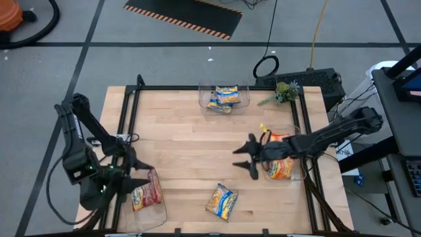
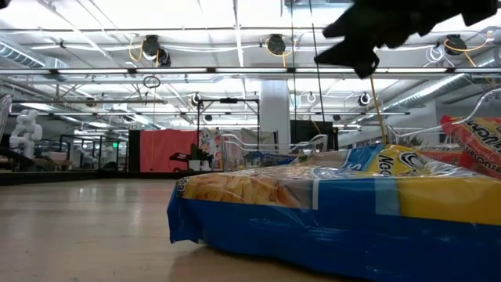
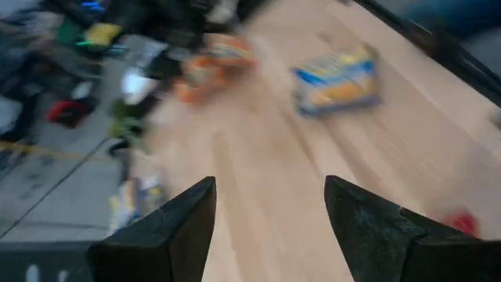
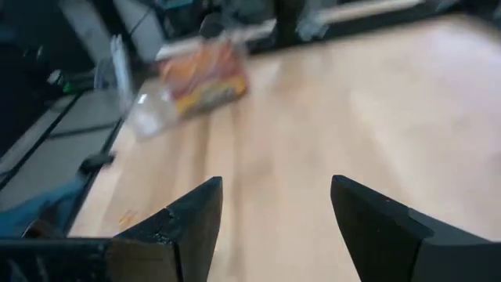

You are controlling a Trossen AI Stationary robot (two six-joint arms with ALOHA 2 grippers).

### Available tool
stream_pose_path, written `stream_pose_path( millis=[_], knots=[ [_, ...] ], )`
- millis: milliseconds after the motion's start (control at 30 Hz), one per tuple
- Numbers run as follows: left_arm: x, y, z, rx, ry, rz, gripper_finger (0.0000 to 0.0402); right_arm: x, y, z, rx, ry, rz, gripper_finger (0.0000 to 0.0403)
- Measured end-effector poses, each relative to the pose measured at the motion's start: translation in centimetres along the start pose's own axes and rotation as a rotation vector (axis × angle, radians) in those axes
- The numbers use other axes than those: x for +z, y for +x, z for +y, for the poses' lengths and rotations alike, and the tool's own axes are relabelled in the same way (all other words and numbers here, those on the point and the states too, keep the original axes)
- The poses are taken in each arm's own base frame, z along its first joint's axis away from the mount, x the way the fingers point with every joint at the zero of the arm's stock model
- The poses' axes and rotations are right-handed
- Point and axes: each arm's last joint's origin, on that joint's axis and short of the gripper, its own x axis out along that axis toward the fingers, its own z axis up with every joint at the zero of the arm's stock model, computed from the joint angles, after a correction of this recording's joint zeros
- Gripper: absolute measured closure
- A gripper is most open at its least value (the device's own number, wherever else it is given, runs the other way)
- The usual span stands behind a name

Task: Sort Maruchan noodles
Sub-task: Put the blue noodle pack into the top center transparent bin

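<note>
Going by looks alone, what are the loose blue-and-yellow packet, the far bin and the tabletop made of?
The blue-and-yellow packet looks like thin glossy plastic film: it creases and catches highlights in the low view. The far bin seems clear rigid plastic, since the packets inside show through its walls. The tabletop appears to be pale wood with visible plank seams, matte or lightly sealed.

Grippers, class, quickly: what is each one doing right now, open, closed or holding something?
Left gripper: open, holding nothing, beside the front-left bin.
Right gripper: open, holding nothing, over the table.
</note>
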Motion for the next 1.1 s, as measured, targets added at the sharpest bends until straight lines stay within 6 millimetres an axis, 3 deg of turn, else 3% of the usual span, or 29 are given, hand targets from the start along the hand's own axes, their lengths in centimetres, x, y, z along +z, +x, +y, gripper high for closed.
stream_pose_path(
  millis=[300, 567, 867, 1100],
  knots=[
    [0.1, 2.8, 2.8, 0.219, -0.273, 0.044, 0.0158, -0.4, 3.2, 2.3, 0.105, 0.032, 0.211, 0.0172],
    [-1.5, 5.5, 3.7, 0.245, -0.404, 0.149, 0.0158, -0.7, 3.8, 5.5, 0.132, 0.023, 0.337, 0.0172],
    [-1.3, 7.3, 2.9, 0.134, -0.438, 0.092, 0.0158, -4.8, 5.0, 8.2, 0.021, 0.153, 0.397, 0.0172],
    [-0.1, 7.7, 2.6, 0.07, -0.402, -0.023, 0.0158, -7.1, 6.4, 8.4, -0.056, 0.205, 0.416, 0.0172]
  ],
)
